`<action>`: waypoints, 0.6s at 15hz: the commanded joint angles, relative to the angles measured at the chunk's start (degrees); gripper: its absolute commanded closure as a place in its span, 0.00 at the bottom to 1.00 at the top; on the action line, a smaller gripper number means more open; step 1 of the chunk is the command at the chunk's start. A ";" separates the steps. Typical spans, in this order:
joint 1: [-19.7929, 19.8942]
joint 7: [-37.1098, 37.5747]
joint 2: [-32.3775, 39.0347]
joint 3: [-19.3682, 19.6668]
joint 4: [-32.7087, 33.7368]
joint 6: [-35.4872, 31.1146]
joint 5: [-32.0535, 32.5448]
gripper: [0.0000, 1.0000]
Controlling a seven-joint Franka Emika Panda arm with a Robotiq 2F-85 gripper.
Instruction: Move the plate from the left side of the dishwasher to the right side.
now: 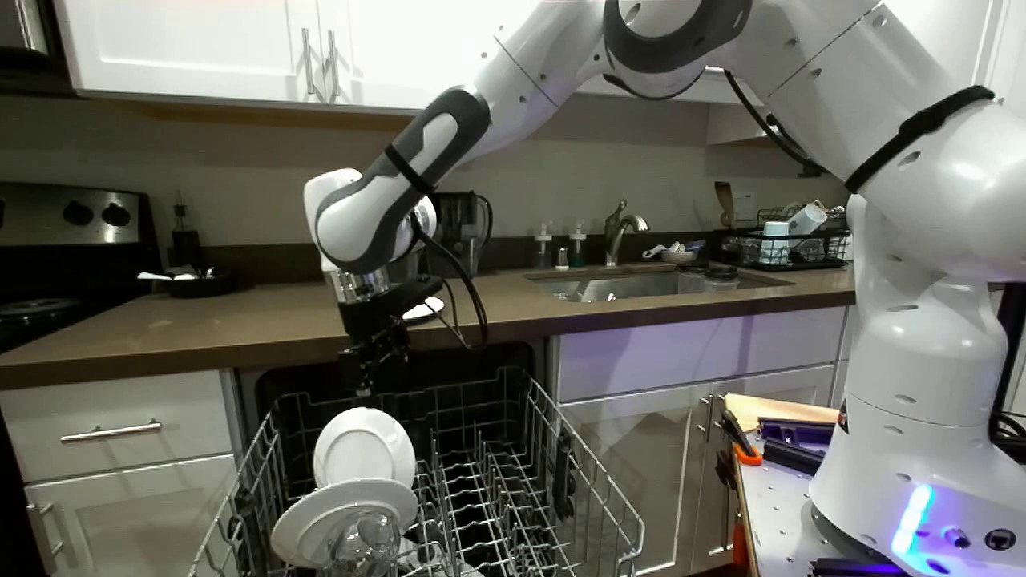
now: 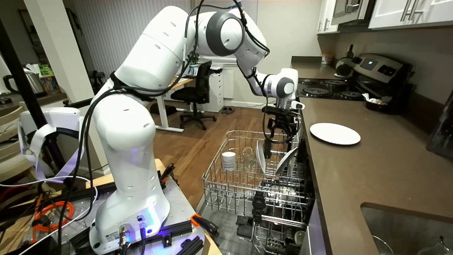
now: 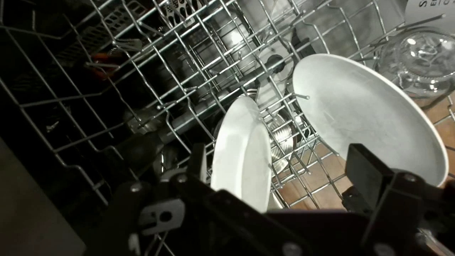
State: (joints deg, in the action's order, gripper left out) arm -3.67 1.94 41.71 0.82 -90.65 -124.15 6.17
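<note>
The plate (image 1: 365, 445) stands on edge, tilted, in the left part of the rack (image 1: 589, 457) of the dishwasher (image 1: 481, 361), as seen in an exterior view. A wider white dish (image 3: 369, 113) leans in the rack near the plate, the two standing apart. The jaws are spread — they point down at the rack and, in the wrist view, stand well apart with the plate showing between them; contact with the plate cannot be determined. A clear glass (image 3: 423, 64) and a white cup (image 2: 228, 161) are also in the rack. The arm (image 1: 521, 100) reaches over the rack. A flat white dish (image 2: 335, 134) lies on the tabletop (image 2: 371, 173) — beside the rack and higher than it.
</note>
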 commanded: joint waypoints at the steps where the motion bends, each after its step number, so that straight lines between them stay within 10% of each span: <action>1: 1.49 2.27 -0.81 -0.31 -3.32 -2.27 -2.76 0.00; 9: 5.84 -0.81 -0.29 -2.68 -8.69 -13.55 -11.40 0.00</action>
State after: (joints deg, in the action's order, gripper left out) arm 0.05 3.04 41.83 -0.11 -96.61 -132.78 -2.06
